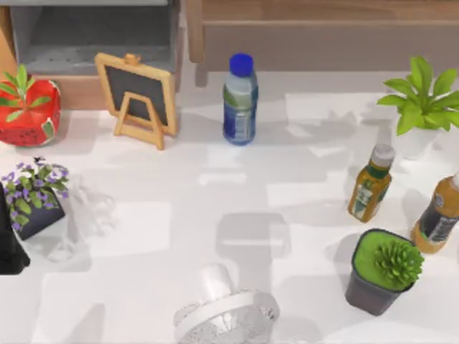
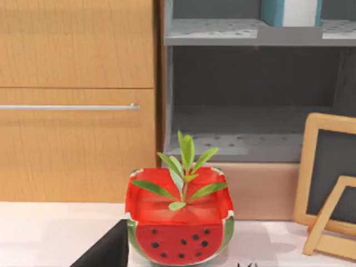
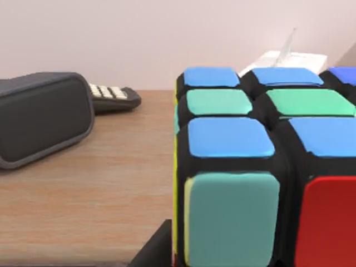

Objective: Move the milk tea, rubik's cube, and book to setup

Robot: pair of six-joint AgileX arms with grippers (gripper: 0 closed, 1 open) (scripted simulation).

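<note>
Start with the white table (image 1: 215, 193) spread across the top view, and the wooden cabinet (image 2: 78, 100) with its grey shelf unit (image 2: 250, 139) along the far edge. At the near edge stands a white fan (image 1: 226, 315). At far left there's a chalkboard easel (image 1: 136, 97), and left of it a watermelon planter (image 2: 181, 228), which your left wrist camera faces squarely. The left arm (image 1: 11, 247) sits at the table's left edge beside a purple flower pot (image 1: 36, 197). A dark part of the left gripper (image 2: 105, 251) shows low in its wrist view; you cannot tell whether it is open.

On the right side you have a succulent pot (image 1: 380, 272), a leafy plant (image 1: 423, 100) and two tea bottles (image 1: 371, 183). A water bottle (image 1: 240, 100) stands at far centre.

Now the right wrist view: the rubik's cube (image 3: 261, 167) sits on a wooden surface (image 3: 100, 189), right up against the camera. A dark speaker (image 3: 41, 117) and a calculator (image 3: 114, 95) lie behind it. Whether the right gripper (image 3: 158, 247) grips the cube, you cannot tell.
</note>
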